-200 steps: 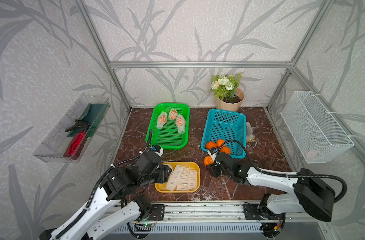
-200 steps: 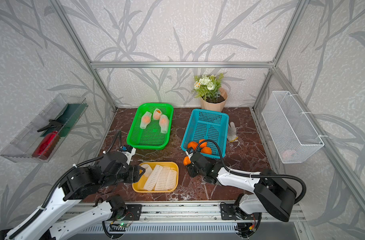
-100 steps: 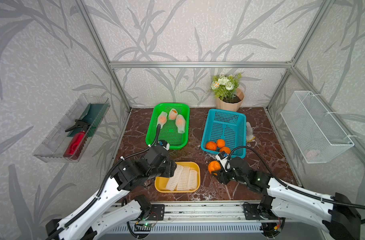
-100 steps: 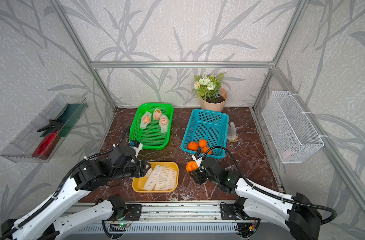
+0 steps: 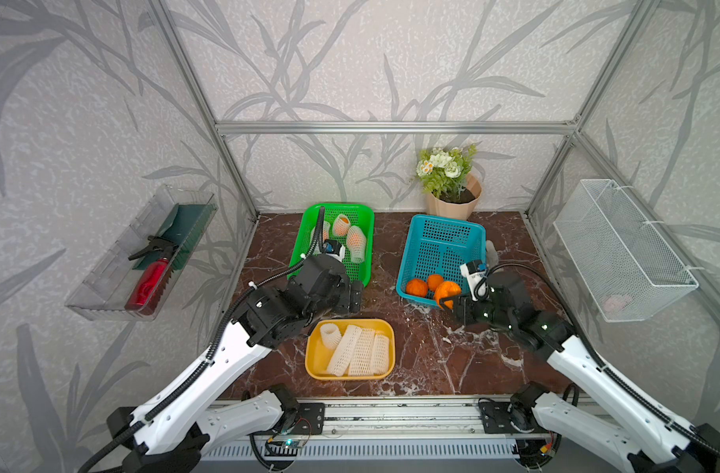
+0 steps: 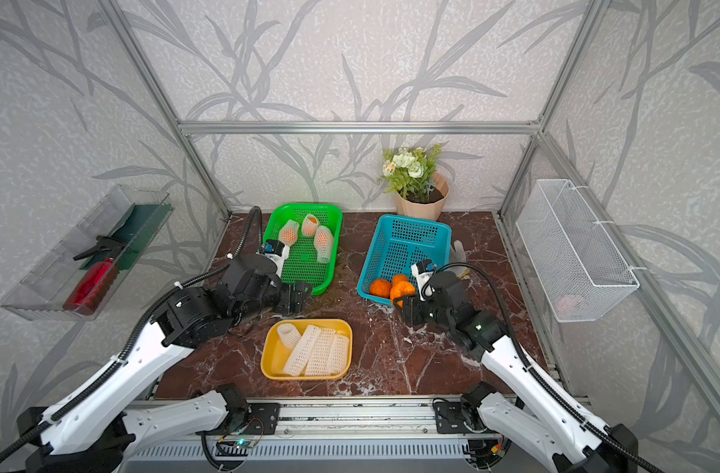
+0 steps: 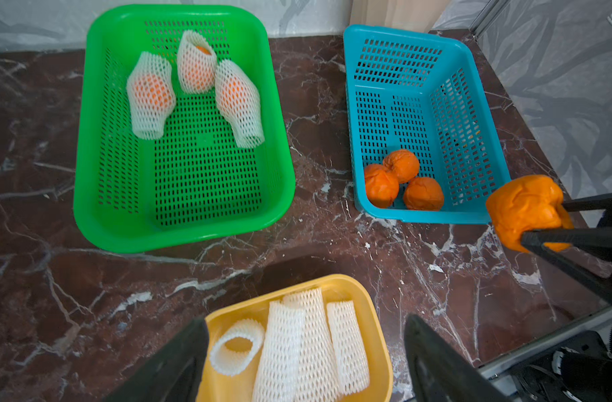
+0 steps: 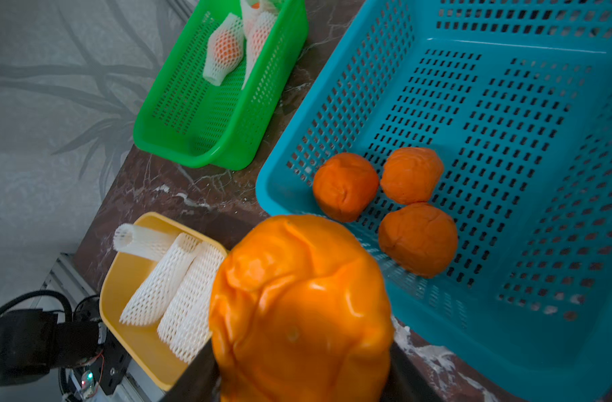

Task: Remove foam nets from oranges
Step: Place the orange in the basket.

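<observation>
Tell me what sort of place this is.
Probably a robot test booth, not a kitchen: an aluminium frame boxes in leaf-patterned wall panels, the left arm and right arm sit by a front rail, and a green basket and blue basket are staged on a marble-look tabletop.

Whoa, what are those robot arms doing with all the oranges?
The robot is unwrapping fruit. Its right gripper is shut on one small, lumpy bare orange at the near edge of the blue plastic basket, where three more bare oranges lie. Its left gripper hangs open by the yellow plastic tray holding four empty white foam mesh nets. Three net-wrapped oranges wait in the green plastic basket.
</observation>
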Robot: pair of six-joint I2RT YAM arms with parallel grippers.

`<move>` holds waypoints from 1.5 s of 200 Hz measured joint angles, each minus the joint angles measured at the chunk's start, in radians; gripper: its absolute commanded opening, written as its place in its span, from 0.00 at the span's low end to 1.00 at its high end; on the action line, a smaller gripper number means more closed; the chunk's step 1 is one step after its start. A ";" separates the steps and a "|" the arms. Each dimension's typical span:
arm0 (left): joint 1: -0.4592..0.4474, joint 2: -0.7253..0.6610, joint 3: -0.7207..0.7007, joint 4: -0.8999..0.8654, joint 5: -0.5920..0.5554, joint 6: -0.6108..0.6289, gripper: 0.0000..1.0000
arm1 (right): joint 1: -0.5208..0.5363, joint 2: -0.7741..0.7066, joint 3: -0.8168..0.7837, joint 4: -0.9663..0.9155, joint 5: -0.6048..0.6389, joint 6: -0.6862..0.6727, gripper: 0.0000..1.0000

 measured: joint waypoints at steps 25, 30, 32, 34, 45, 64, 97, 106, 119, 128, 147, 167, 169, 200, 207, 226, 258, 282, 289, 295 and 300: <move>0.080 0.064 0.043 0.040 0.027 0.030 0.88 | -0.059 0.169 0.117 -0.038 -0.030 -0.026 0.51; 0.100 0.078 0.045 0.051 0.034 0.040 0.88 | -0.067 0.207 0.140 -0.042 -0.030 -0.033 0.51; 0.106 0.082 0.045 0.056 0.039 0.044 0.88 | -0.069 0.220 0.148 -0.045 -0.029 -0.036 0.51; 0.111 0.087 0.045 0.059 0.042 0.048 0.88 | -0.072 0.236 0.158 -0.047 -0.029 -0.038 0.51; 0.153 0.119 0.049 0.071 0.067 0.064 0.88 | -0.087 0.309 0.204 -0.066 -0.019 -0.048 0.51; 0.220 0.196 0.073 0.080 0.114 0.097 0.88 | -0.111 0.422 0.267 -0.094 0.016 -0.064 0.51; 0.323 0.320 0.093 0.109 0.200 0.116 0.88 | -0.135 0.591 0.339 -0.157 0.096 -0.095 0.52; 0.346 0.353 0.103 0.111 0.219 0.116 0.87 | -0.137 0.629 0.358 -0.176 0.118 -0.104 0.54; 0.374 0.400 0.119 0.118 0.239 0.116 0.88 | -0.137 0.674 0.380 -0.197 0.153 -0.115 0.55; 0.390 0.427 0.130 0.123 0.254 0.115 0.87 | -0.138 0.696 0.386 -0.206 0.182 -0.117 0.56; 0.411 0.469 0.138 0.138 0.281 0.113 0.87 | -0.145 0.711 0.386 -0.211 0.225 -0.119 0.60; 0.430 0.513 0.157 0.143 0.291 0.106 0.87 | -0.153 0.715 0.386 -0.214 0.243 -0.125 0.70; 0.432 0.518 0.160 0.145 0.292 0.106 0.87 | -0.153 0.716 0.386 -0.214 0.243 -0.127 0.71; 0.464 0.616 0.211 0.161 0.295 0.105 0.88 | -0.156 0.727 0.390 -0.220 0.227 -0.133 0.83; 0.474 0.647 0.230 0.165 0.297 0.105 0.87 | -0.156 0.726 0.391 -0.220 0.221 -0.133 0.84; 0.499 0.736 0.285 0.181 0.318 0.098 0.87 | -0.156 0.706 0.391 -0.220 0.198 -0.135 0.85; 0.521 0.882 0.369 0.216 0.369 0.078 0.86 | -0.156 0.605 0.389 -0.220 0.156 -0.138 0.86; 0.523 0.978 0.431 0.241 0.405 0.053 0.86 | -0.156 0.471 0.364 -0.211 0.103 -0.137 0.86; 0.523 0.999 0.447 0.246 0.410 0.046 0.86 | -0.156 0.431 0.350 -0.208 0.089 -0.135 0.86; 0.523 1.015 0.460 0.251 0.414 0.043 0.86 | -0.156 0.393 0.336 -0.206 0.076 -0.133 0.86; 0.523 1.028 0.471 0.255 0.414 0.037 0.86 | -0.156 0.368 0.325 -0.204 0.066 -0.132 0.86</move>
